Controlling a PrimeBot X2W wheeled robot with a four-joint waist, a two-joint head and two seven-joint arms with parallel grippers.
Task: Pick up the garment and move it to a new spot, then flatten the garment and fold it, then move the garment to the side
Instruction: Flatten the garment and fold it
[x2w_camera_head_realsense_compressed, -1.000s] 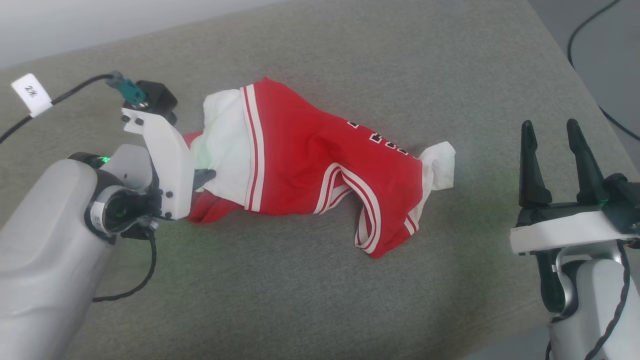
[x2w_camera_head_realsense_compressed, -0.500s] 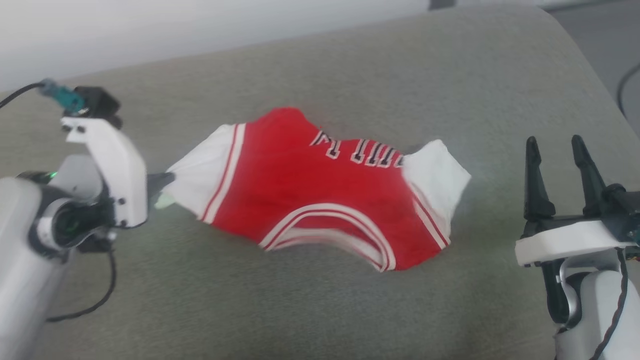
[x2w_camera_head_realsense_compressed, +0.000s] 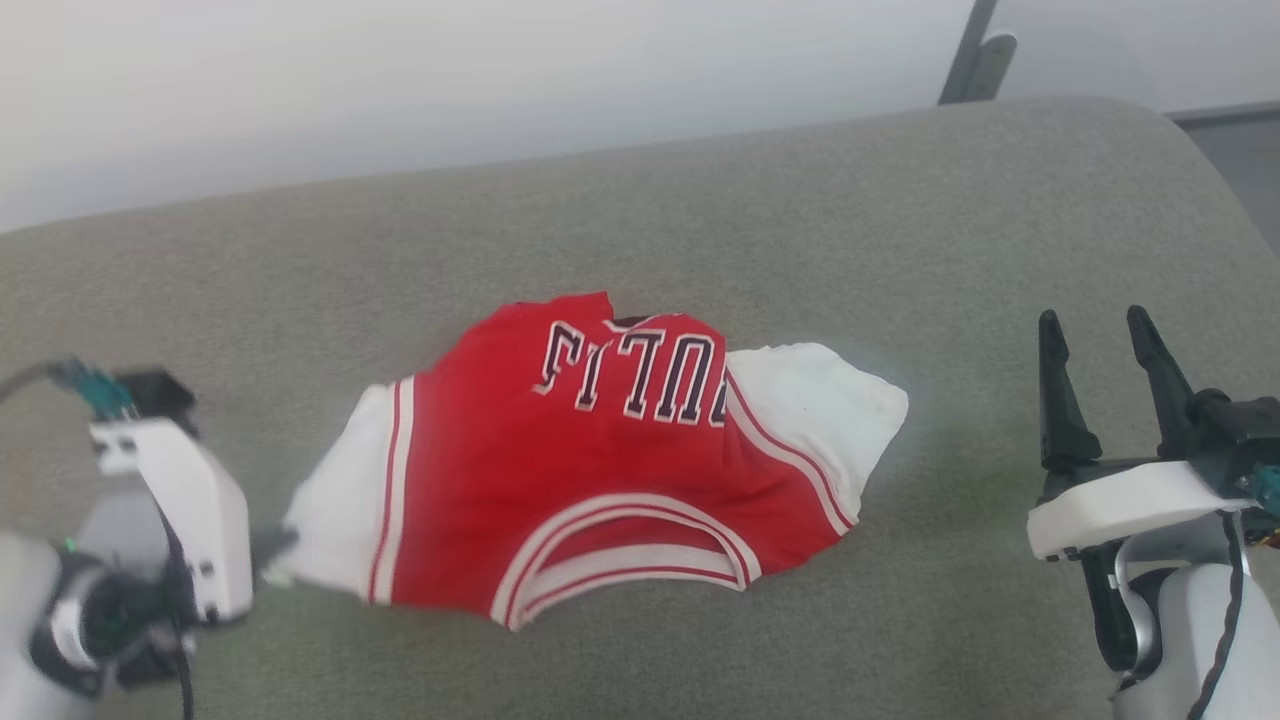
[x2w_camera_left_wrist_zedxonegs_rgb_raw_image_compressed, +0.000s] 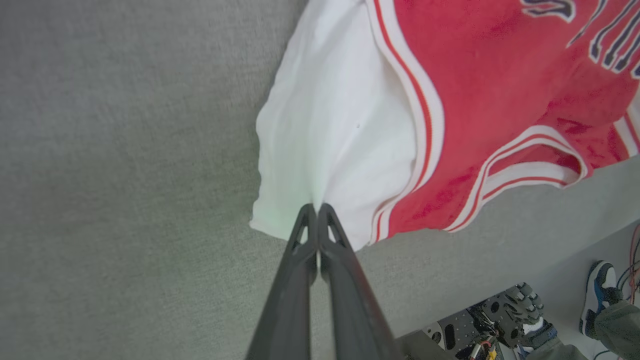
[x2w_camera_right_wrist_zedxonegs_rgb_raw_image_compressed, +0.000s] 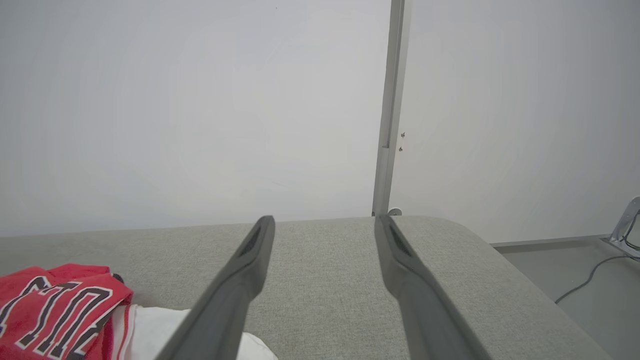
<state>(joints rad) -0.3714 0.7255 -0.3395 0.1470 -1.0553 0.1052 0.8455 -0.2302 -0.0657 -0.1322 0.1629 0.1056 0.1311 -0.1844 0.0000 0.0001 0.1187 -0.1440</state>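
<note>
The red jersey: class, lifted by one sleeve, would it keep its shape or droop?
Likely droops: the jersey lies creased and bunched. Probably light: the left gripper pinches just a sleeve edge, puckering it.

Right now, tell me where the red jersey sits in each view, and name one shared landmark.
Head view: red jersey in the centre, on the grey cushion.
Left wrist view: red jersey at upper right, its white sleeve pinched by the shut left gripper.
Right wrist view: red jersey in the lower left corner, left of the open right gripper.
Shared landmark: the black, white-outlined chest lettering.
</note>
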